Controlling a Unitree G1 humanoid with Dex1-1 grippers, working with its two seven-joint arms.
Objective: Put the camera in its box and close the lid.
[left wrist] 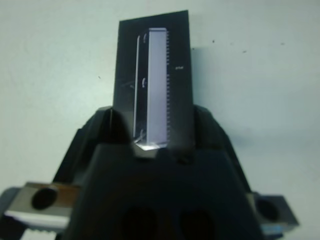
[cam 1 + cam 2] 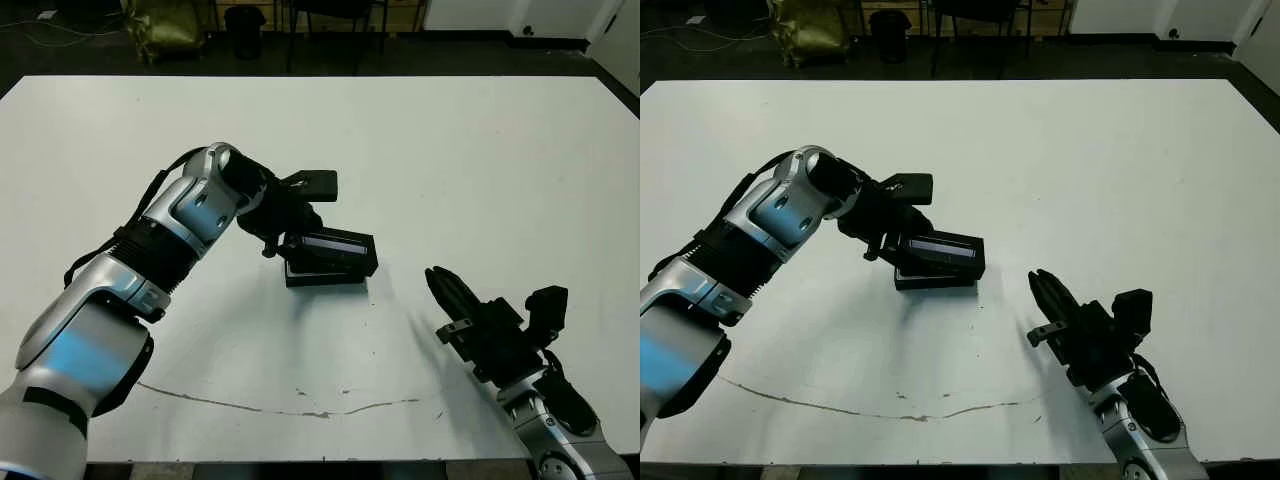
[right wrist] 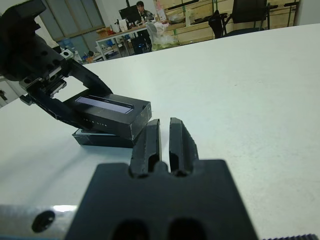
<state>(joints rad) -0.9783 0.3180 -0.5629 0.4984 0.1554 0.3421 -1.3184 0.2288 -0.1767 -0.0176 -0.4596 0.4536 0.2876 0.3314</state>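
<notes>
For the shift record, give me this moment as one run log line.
left gripper: holding lid | lid: tilted over box, not seated | right gripper: shut, empty, apart from box | camera: not visible

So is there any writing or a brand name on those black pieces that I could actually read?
Lid top, beside the pale strip: a tiny pale mark, too small to read.
Lid side wall, seen in the right wrist view: a faint row of spaced letters, too blurred to read.
Box under the lid: no text visible.
Left hand, right hand and table: no text visible.
</notes>
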